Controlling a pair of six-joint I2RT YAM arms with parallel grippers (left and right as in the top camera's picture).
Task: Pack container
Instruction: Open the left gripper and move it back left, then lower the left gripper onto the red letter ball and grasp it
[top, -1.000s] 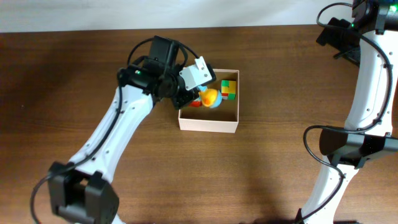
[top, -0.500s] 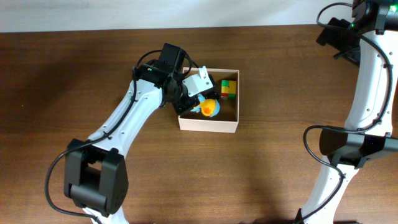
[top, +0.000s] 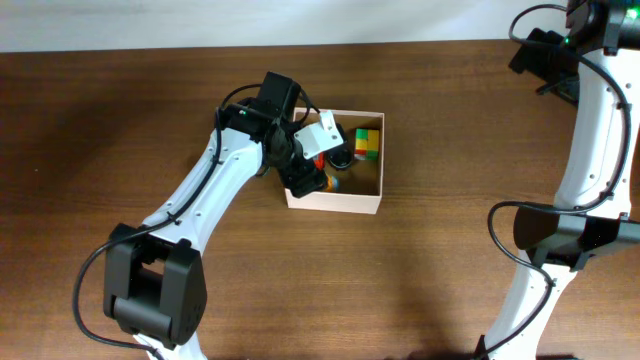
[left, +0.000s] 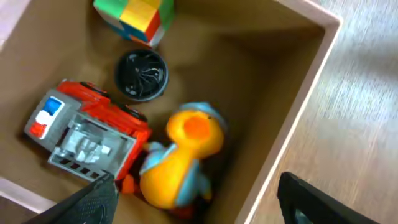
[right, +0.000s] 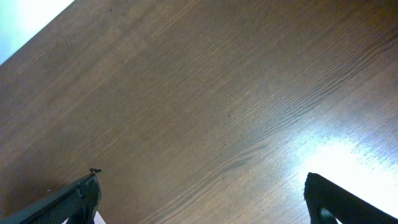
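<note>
The container (top: 335, 202) is a shallow square box with white walls and a tan floor, in the middle of the table. Inside it lie a yellow duck (left: 180, 158), a red toy truck (left: 87, 134), a black round piece (left: 142, 74) and a coloured cube (left: 140, 15) (top: 368, 143). My left gripper (left: 199, 205) (top: 315, 175) hangs open over the box's left part, and the duck lies free between its wide-apart fingers. From overhead the gripper hides most of the duck. My right gripper (right: 205, 199) is open above bare wood, holding nothing.
The brown wooden table (top: 150, 110) surrounds the box on all sides. The right arm (top: 590, 130) stands at the far right edge, well away from the box. A pale strip runs along the table's back edge.
My left gripper has opened and let go of the duck, which now rests on the box floor beside the red truck. The right arm has not moved.
</note>
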